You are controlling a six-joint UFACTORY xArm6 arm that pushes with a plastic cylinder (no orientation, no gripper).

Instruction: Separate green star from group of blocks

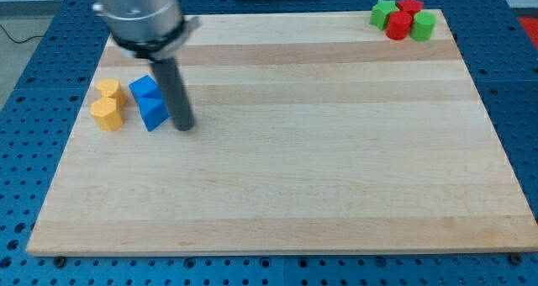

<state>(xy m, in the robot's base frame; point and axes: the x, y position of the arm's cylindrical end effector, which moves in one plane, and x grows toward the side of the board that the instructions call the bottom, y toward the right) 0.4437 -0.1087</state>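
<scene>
The green star (383, 13) sits at the view's top right corner of the wooden board (286, 193). It touches a group: a red star (410, 6), a red cylinder (398, 25) and a green cylinder (423, 25). The green star is the leftmost of that group. My tip (184, 127) rests on the board far to the view's left, just right of two blue blocks (149, 102). It is a long way from the green star.
Two yellow blocks (107, 103) stand near the board's left edge, left of the blue blocks. The arm's grey body (139, 13) hangs over the board's top left. A blue perforated table (513, 84) surrounds the board.
</scene>
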